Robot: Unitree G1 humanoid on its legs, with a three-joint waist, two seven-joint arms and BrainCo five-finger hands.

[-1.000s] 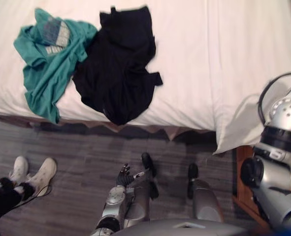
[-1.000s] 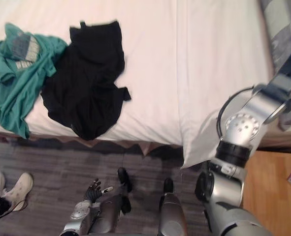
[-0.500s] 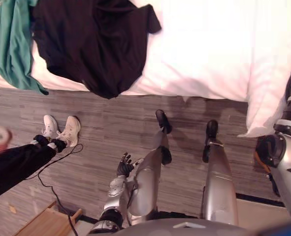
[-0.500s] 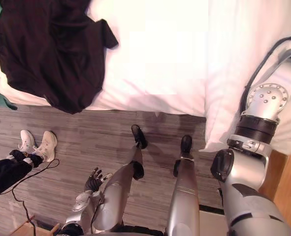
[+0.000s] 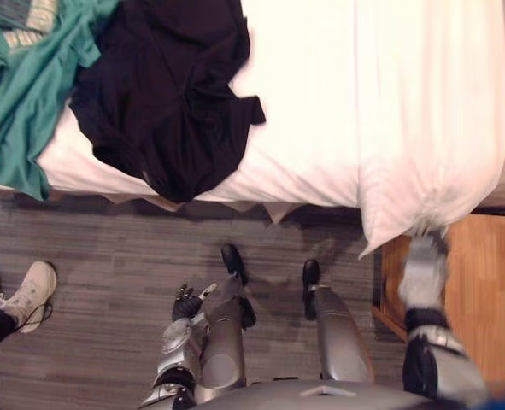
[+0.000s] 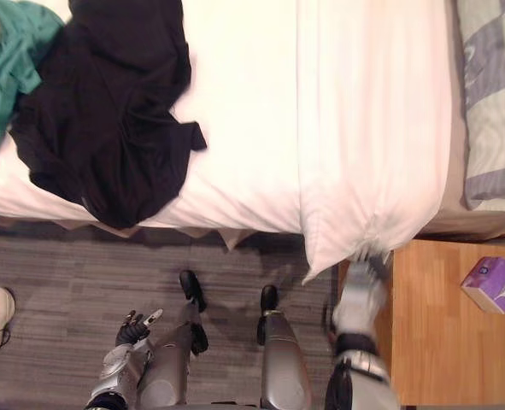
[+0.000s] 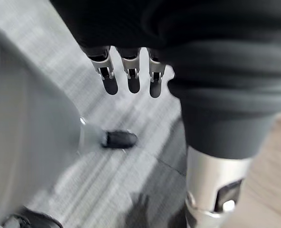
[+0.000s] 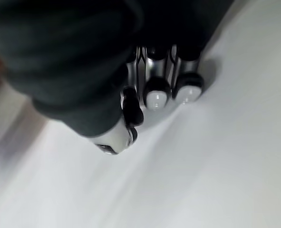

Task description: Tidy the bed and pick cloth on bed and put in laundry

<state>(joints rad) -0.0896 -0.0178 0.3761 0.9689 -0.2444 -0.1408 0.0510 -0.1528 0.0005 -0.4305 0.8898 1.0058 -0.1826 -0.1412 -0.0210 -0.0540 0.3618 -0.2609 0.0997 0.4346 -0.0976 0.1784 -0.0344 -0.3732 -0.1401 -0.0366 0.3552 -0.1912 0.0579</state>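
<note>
My right hand (image 5: 423,266) is down at the bed's edge, right at the hanging corner of the white cover (image 5: 406,205). In its wrist view white fabric lies close under it. I cannot tell whether it is closed on the fabric or only resting against it. My left hand (image 5: 186,305) hangs low over the floor, loosely spread and holding nothing.

The black garment (image 5: 171,102) and the teal shirt (image 5: 21,94) lie on the bed (image 5: 312,102), well apart from both hands, and the black one droops over the edge. If I tug the cover hard, I judge the pull may carry across the bed and slide those clothes off onto the floor. My right arm could also knock the wooden surface (image 5: 487,290) just beside it. A person's shoe (image 5: 32,286) stands on the floor below the shirt, so a wide step that way risks a bump.
</note>
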